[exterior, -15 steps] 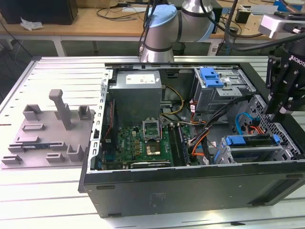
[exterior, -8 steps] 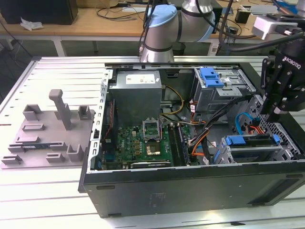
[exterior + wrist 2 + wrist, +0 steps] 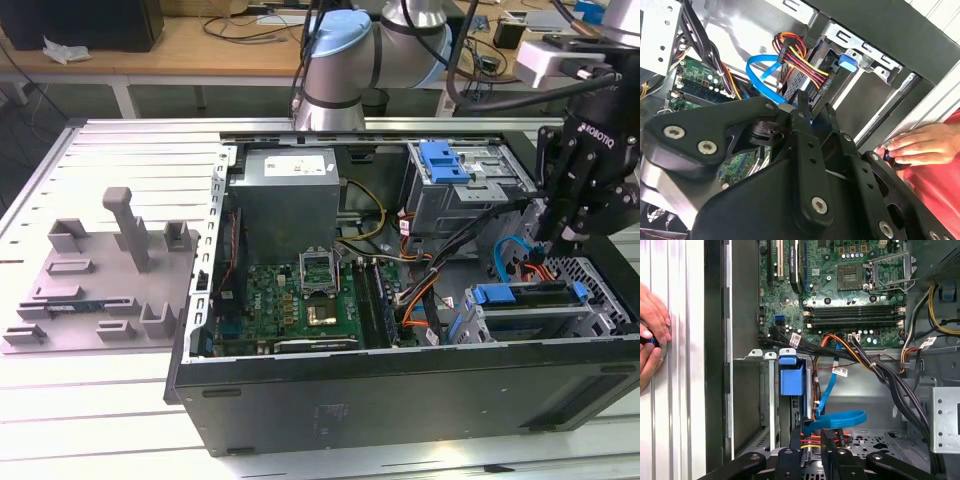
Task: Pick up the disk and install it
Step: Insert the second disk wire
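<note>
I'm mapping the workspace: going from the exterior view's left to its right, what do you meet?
Grey fixture plate → power-supply box → motherboard → blue-tabbed upper drive cage → disk in the lower bay → end effector hanging above the case's far end.

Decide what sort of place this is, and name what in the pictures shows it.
Probably a robotics lab or workshop bench. An open computer case lies on a slotted metal table, a robot arm reaches over it, and a wooden desk strewn with cables stands behind.

Disk (image 3: 520, 296) in drive cage, case (image 3: 400, 400) at exterior view's right; motherboard (image 3: 290, 300) toward left.
</note>
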Tool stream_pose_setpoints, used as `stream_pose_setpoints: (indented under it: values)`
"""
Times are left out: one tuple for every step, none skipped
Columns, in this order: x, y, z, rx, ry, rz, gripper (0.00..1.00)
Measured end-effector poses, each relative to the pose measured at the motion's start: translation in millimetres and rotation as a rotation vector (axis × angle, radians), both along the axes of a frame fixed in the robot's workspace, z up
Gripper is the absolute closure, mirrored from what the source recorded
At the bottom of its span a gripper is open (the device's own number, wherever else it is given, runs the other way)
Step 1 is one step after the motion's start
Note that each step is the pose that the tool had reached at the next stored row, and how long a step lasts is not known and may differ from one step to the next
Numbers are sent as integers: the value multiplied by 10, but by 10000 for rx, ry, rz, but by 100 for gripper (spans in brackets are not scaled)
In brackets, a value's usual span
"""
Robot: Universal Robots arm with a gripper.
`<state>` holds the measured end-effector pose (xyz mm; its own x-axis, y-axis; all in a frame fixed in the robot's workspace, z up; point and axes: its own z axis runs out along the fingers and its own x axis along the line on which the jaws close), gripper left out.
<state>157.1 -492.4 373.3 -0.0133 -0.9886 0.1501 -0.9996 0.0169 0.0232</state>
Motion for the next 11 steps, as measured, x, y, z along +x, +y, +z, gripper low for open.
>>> stream_pose_setpoints:
  values:
    - [-8, 0, -9, -3, 0, 9, 70]
    - [-13, 0, -16, -4, -1, 16, 70]
    - [-20, 0, -22, -6, 0, 20, 70]
    - [-26, 0, -27, -6, 0, 24, 70]
    - [-33, 0, -33, -7, 0, 28, 70]
    - [-39, 0, -38, -8, 0, 31, 70]
    - [-46, 0, -45, -9, 0, 36, 70]
    - [-70, -1, -65, -9, 0, 45, 70]
    - [-77, -12, -69, -8, -1, 46, 70]
    - [-81, -26, -70, -8, 0, 46, 70]
    - [-84, -31, -72, -7, -1, 45, 70]
